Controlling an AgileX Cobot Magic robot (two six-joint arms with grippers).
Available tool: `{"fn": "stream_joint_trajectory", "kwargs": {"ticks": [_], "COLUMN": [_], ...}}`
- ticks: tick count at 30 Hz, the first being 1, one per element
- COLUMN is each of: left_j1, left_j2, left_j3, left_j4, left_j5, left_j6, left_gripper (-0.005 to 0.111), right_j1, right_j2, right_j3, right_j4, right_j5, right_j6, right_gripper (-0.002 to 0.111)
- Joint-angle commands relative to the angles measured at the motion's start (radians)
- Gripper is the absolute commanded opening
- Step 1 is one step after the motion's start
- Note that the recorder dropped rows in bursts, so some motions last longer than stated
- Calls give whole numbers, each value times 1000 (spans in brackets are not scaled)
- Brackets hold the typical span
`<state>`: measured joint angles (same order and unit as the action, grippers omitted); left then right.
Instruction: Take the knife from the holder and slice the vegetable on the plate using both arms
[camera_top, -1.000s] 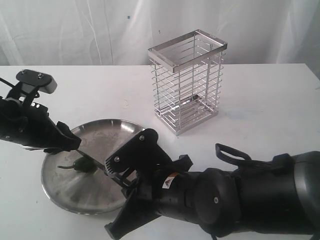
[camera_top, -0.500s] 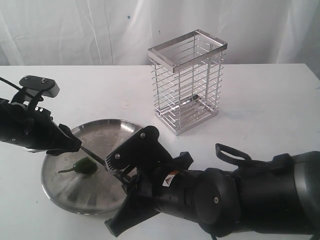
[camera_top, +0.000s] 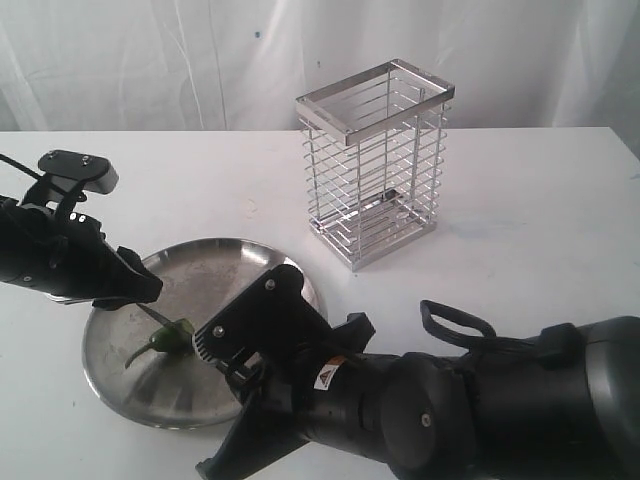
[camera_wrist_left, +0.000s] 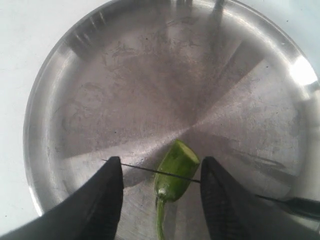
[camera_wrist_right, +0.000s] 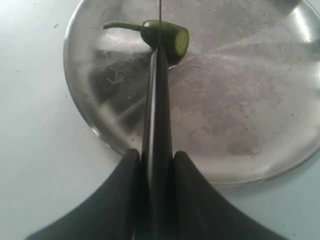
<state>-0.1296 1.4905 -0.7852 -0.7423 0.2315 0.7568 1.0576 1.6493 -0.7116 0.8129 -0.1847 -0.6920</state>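
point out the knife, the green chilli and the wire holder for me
the knife (camera_wrist_right: 157, 115), right wrist view, on its black spine
the green chilli (camera_wrist_left: 181, 159), left wrist view, on its body near the cut end
the wire holder (camera_top: 322, 113), exterior view, on its flat front rim

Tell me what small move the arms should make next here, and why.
Probably press the knife straight down. Its blade lies across the chilli on the plate. The right end effector is clamped on the handle. The left end effector stands open astride the chilli without touching it, so a gentle downward push should slice it.
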Motion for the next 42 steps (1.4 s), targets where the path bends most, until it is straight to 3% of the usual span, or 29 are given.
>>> {"fn": "stream_joint_trajectory", "kwargs": {"ticks": [1,42], "left_j1": [0,0], "left_j2": [-2,-2], "left_j3": [6,6], "left_j4": [-19,-19], "left_j5": [12,23], "left_j6": [-2,-2], "left_gripper": [52,52], "right_j1": [5,5], "right_j2": [-11,38], "right_j3": [1,2], "right_j4": [2,4], "right_j5": [-24,-49], "right_j6": [16,23], "right_gripper": [0,0]}}
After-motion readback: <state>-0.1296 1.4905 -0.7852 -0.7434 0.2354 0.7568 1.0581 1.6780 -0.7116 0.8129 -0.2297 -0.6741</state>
